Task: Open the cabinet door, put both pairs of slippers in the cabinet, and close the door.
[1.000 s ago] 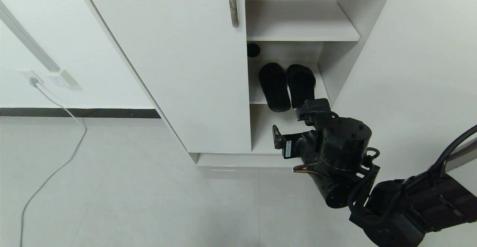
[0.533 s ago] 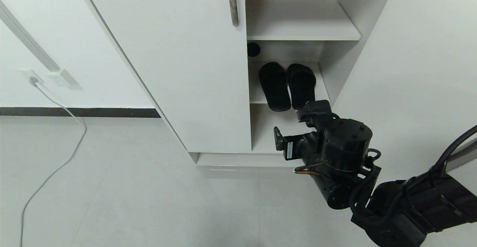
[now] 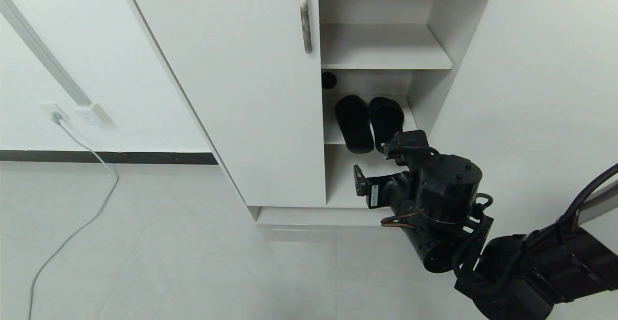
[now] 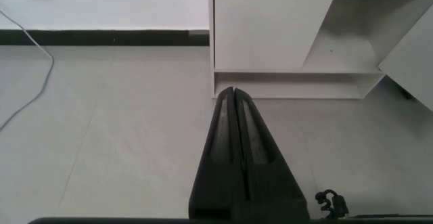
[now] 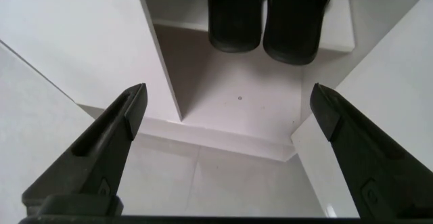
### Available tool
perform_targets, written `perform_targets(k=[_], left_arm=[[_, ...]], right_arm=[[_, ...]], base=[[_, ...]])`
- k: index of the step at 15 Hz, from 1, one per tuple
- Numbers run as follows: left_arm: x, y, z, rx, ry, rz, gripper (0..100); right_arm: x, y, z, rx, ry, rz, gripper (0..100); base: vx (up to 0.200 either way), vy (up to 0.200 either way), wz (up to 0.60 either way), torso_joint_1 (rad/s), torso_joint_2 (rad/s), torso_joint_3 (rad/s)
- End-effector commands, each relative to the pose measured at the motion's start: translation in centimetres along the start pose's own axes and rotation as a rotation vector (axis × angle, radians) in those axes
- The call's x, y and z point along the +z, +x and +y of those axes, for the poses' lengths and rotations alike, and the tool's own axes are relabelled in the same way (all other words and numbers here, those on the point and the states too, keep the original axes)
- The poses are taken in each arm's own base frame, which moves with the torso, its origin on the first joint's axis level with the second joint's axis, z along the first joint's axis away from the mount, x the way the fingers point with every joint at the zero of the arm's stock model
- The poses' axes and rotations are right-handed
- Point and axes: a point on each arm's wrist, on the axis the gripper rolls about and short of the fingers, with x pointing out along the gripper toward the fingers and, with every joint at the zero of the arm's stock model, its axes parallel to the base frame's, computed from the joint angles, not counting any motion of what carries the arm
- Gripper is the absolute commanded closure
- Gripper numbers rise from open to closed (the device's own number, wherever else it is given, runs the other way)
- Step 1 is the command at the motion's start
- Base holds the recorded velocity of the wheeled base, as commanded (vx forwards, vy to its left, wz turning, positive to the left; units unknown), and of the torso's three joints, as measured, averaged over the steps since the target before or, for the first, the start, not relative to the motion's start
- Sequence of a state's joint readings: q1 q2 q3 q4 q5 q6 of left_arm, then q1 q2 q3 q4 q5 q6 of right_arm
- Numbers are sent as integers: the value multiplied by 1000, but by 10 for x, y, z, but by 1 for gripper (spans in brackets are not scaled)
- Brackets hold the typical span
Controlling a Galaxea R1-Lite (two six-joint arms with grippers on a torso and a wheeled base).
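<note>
white tiled floor (image 3: 169,262) before a white cabinet (image 3: 231,93), its right door (image 3: 540,93) standing open.
a pair of black slippers (image 3: 369,122) is seen on the middle shelf, long axis running into the cabinet, just beyond the right gripper (image 3: 380,163), whose fingers are spread wide. the open door is judged nearest this arm, on its right. the left gripper (image 4: 234,99) is pressed together over the floor.
</note>
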State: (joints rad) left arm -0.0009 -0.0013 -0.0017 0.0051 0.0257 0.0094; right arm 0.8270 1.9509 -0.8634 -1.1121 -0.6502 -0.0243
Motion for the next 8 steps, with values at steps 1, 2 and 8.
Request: perform_targets(k=[1, 2, 8], left_arm=[[0, 0, 0, 1, 0, 2, 100], [0, 0, 0, 1, 0, 1, 100], [0, 0, 0, 0, -2, 1, 100]], right_arm=[[-2, -1, 0, 1, -5, 6, 0], [-2, -1, 0, 1, -6, 7, 0], [-6, -2, -2, 0, -15, 20, 0]], base=[[0, 0, 0, -7, 2, 198], [0, 0, 0, 7, 7, 193], [0, 0, 0, 2, 1, 203]])
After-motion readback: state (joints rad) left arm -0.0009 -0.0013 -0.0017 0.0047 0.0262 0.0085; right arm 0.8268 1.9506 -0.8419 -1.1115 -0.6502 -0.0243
